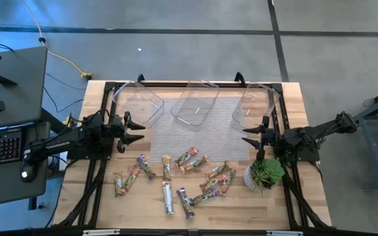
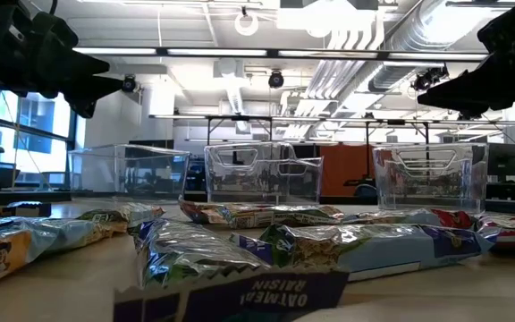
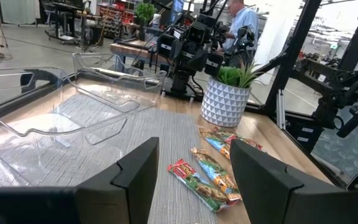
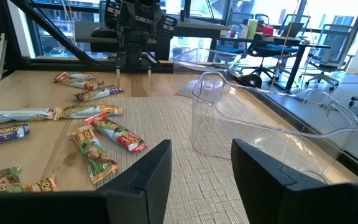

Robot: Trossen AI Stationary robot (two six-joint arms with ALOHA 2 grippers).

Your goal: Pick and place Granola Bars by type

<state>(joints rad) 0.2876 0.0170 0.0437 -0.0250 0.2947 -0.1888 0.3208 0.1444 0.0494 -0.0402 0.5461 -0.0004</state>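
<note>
Several granola bars (image 1: 192, 157) in shiny wrappers lie flat and scattered on the near half of the wooden table; they also show in the low view (image 2: 240, 250) and in both wrist views (image 3: 201, 180) (image 4: 95, 146). My left gripper (image 1: 138, 130) hovers open at the table's left side, above the mat's left edge, touching nothing. My right gripper (image 1: 249, 136) hovers open at the right side, fingers pointing toward the table's middle, touching nothing. Both stand raised above the table in the low view.
Three clear plastic bins (image 1: 140, 99) (image 1: 195, 101) (image 1: 254, 101) stand in a row along the far edge. A grey woven mat (image 1: 195, 134) covers the table's middle. A small green plant in a white patterned pot (image 1: 264, 176) stands near the right arm. A person shows beyond the table (image 3: 241, 18).
</note>
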